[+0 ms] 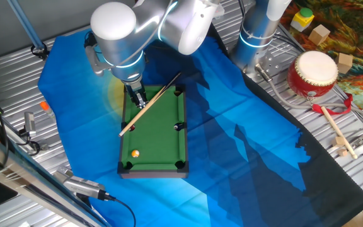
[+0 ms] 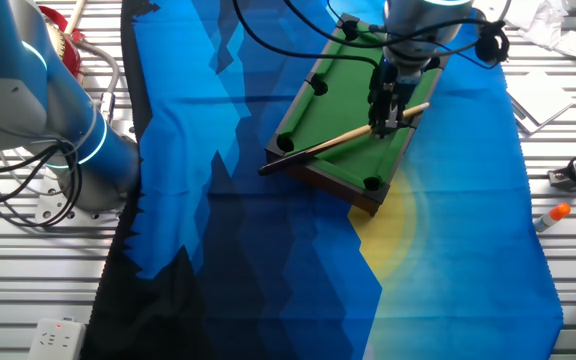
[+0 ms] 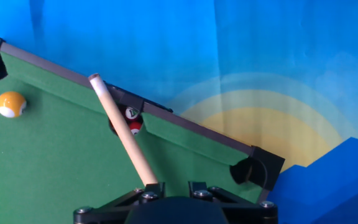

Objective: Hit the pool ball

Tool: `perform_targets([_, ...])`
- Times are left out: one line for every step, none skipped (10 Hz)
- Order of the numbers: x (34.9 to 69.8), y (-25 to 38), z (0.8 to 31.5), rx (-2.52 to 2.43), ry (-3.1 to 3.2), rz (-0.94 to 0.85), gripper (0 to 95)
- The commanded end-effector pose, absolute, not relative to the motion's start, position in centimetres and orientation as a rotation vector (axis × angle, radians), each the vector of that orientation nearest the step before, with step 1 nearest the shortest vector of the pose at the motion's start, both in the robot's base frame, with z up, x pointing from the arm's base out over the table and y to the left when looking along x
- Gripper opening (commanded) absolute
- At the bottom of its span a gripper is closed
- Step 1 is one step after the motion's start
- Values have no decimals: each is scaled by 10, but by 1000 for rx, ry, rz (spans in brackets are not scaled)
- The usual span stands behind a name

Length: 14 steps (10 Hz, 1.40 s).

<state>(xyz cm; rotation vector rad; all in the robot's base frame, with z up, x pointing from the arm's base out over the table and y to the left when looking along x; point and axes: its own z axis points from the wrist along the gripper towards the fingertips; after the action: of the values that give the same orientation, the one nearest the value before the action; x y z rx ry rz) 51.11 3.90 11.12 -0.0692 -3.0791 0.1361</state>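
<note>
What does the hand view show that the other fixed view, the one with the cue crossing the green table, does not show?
Only the hand view shows the orange-and-white pool ball on the felt and a dark red ball in the side pocket. Only the other fixed view shows the second robot arm, a power strip and an orange-capped marker. Both show the wooden cue, lying under the gripper, and the miniature pool table.

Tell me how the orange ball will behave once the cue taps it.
The ball looks round and glossy on flat felt, so it will probably roll freely from a light tap. It looks tiny beside the table, so likely light. The cue under the end effector looks thin and straight; probably stiff, though it may pivot once gripped.
</note>
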Motion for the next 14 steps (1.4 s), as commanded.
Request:
perform_targets([511,39,111,-47,-3079,130,0])
perform_targets([511,39,111,-47,-3083,131,0])
perform_targets([511,39,111,-47,-3081,128,0])
perform_targets([511,39,111,-61,-3078,134,0])
perform_targets([511,39,111,-46,-3077,132,0])
perform_targets([511,39,111,-42,-3075,132,0])
perform_targets([511,39,111,-39,-3079,132,0])
perform_targets([511,39,111,-34,-3076,131,0])
perform_targets([511,39,111,-33,-3075,130,0])
perform_targets([511,39,111,-28,-3074,128,0])
perform_targets([511,39,111,-30,-3074,127,0])
perform_targets([511,39,111,-48,-3075,125,0])
perform_targets([511,39,111,-63,-3074,116,0])
perform_targets([511,39,111,-72,-3076,85,0])
